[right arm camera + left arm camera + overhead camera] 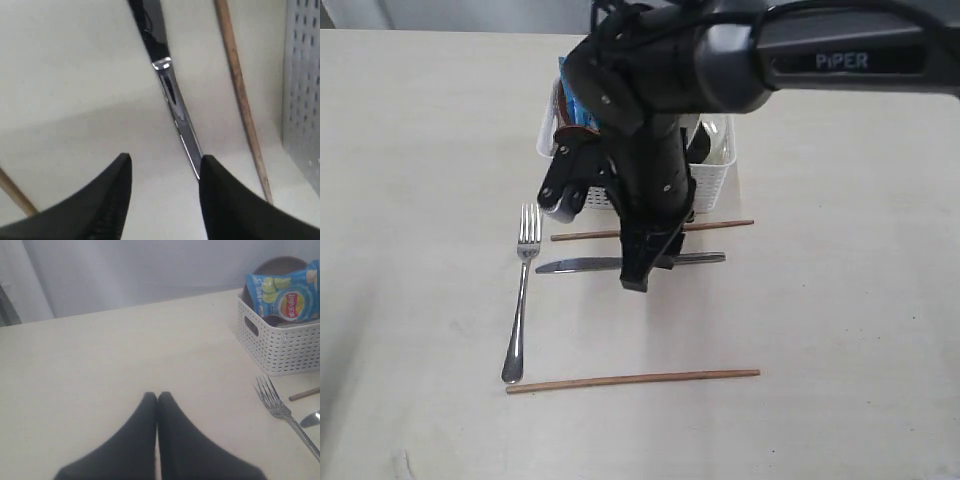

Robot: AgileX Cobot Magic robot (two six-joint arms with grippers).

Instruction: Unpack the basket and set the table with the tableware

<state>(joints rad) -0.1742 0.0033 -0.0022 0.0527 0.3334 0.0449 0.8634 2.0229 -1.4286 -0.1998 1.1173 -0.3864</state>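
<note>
On the far left the left pincer (157, 396) hovers over bare table, its two black fingers pressed together on nothing. Next comes the long steel fork (523, 300), laid lengthwise on the large pale cream tabletop (840, 330). Its tines point toward the white rectangular lattice-sided plastic basket (715, 180). Beside it the flat steel knife (575, 266) lies crosswise. The right pincer (640, 275) stands over its handle with the jaws apart and table showing between them, and the wrist view shows the handle ending by one finger. Two long thin brown chopsticks lie crosswise as well, one (720, 225) between knife and basket, the other (632, 379) well apart, near the fork's handle end. The steel pieces are likely stiff, slick and low on the surface, so they are best pinched across the handle. In the basket a round reddish-brown plate (277, 262) stands on edge. It looks rigid and probably breakable, and its upper rim is the natural place to take it. A blue chip bag (285, 295) leans against the plate's face and covers much of it, so it is in the way. What else the basket holds I cannot tell.
</note>
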